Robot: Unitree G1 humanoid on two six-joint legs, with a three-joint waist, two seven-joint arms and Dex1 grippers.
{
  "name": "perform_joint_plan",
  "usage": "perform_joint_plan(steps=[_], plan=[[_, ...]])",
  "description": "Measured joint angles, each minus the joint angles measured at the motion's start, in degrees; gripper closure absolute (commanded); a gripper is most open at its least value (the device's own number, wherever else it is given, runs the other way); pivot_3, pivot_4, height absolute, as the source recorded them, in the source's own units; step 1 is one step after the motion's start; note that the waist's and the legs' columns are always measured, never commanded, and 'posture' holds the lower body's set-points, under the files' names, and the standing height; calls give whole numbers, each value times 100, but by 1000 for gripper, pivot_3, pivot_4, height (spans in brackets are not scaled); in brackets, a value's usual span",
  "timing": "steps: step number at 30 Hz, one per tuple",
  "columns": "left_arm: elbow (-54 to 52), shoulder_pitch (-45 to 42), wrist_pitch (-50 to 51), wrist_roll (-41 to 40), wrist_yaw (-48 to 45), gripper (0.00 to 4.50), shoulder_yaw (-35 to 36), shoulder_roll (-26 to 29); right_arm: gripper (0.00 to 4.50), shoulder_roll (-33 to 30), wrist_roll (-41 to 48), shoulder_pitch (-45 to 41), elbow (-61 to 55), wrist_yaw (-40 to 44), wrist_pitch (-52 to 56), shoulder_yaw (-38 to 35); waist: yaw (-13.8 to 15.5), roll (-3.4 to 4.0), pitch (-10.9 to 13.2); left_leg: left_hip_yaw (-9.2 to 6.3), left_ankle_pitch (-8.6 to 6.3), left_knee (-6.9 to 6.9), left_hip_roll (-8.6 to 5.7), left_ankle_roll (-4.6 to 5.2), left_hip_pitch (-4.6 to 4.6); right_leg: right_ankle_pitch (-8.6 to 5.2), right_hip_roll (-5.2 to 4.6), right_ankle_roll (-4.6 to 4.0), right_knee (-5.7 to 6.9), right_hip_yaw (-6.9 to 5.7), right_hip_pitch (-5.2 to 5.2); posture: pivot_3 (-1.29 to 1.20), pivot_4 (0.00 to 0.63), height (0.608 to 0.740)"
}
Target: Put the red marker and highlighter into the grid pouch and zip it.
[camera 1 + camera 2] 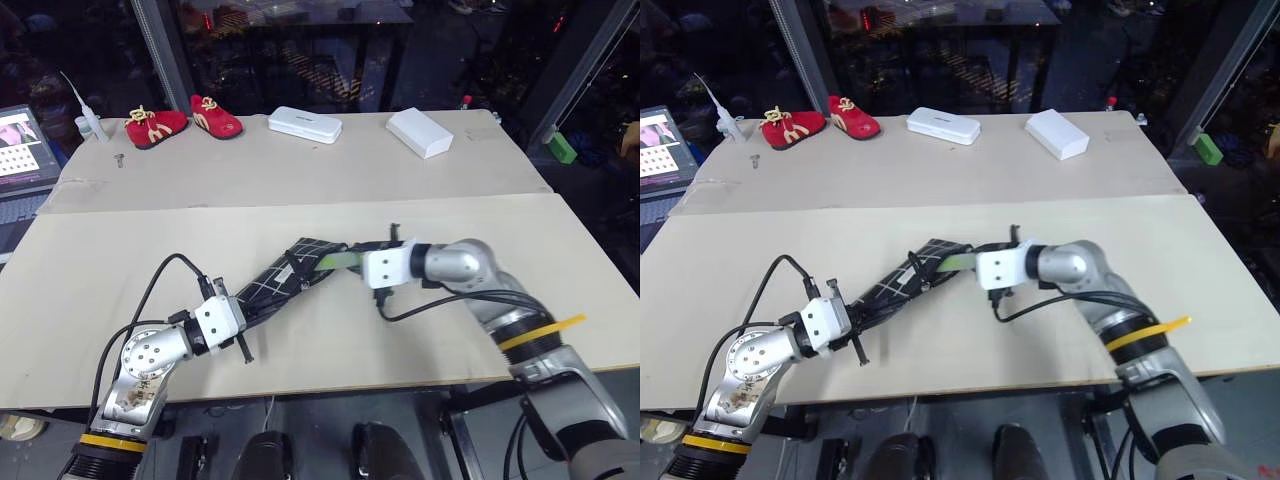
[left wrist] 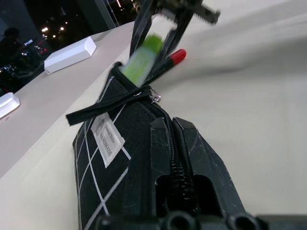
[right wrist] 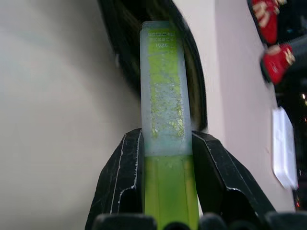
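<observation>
The grid pouch (image 1: 285, 280) is held slanted above the tan table, black with white lines. My left gripper (image 2: 175, 139) is shut on its near end by the zipper. My right gripper (image 1: 352, 259) is shut on the highlighter (image 3: 163, 86), a light-green stubby stick. The highlighter's free end points into the pouch's open far mouth (image 3: 192, 72). In the left wrist view the red marker (image 2: 173, 57) shows its red cap at that mouth, just beside the highlighter (image 2: 141, 57). Its black barrel runs toward the opening; I cannot tell how far inside it reaches.
At the table's back stand two red shoes (image 1: 155, 127), a white case (image 1: 304, 124) and a white box (image 1: 419, 132). A laptop (image 1: 20, 150) sits at far left, with a small bottle (image 1: 88, 125) beside it. A green block (image 1: 561, 148) lies beyond the right edge.
</observation>
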Motion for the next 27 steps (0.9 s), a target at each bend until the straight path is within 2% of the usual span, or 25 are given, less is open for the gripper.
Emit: perform_joint_plan(steps=[8, 17, 18, 19, 22, 27], plan=[[4, -43, 15, -6, -57, 4500, 8, 8, 3474, 497, -381, -431, 451, -291, -634, 491, 26, 0, 0, 9, 1, 0, 1, -2, -3, 0, -5, 0, 0, -2, 1, 0, 150, 740], [2, -85, 15, -20, -164, 4500, 7, 10, 3474, 735, -311, -472, 797, -342, -1344, 536, -3, 0, 0, 10, 2, 0, 1, -3, 0, 0, -2, 0, 3, -2, 1, 0, 150, 740], [2, -86, 15, -20, -165, 4500, 7, 9, 2469, 743, -248, -472, 816, -317, -1327, 527, -3, 0, 0, 10, 2, 0, 2, -4, 0, 0, -2, 0, 4, -2, 1, 0, 150, 740], [2, -86, 15, -20, -165, 4500, 8, 9, 2352, 745, -215, -472, 817, -291, -1318, 516, 1, 0, 0, 10, 2, 0, 2, -4, 0, 0, -3, 0, 4, -2, 1, 0, 150, 740], [2, -86, 15, -20, -164, 4500, 6, 5, 1262, 722, -116, -490, 833, -299, -1270, 452, 6, 0, 0, 9, 2, 0, 3, -4, -1, 0, -5, 0, 4, -2, 1, 0, 150, 740], [2, -90, 15, -19, -141, 4500, 5, -12, 1262, 302, 308, -603, 908, -129, -1245, 98, 27, 0, 0, 9, 2, 0, 2, -4, -2, 0, -6, 0, 2, -3, 1, 0, 150, 740]])
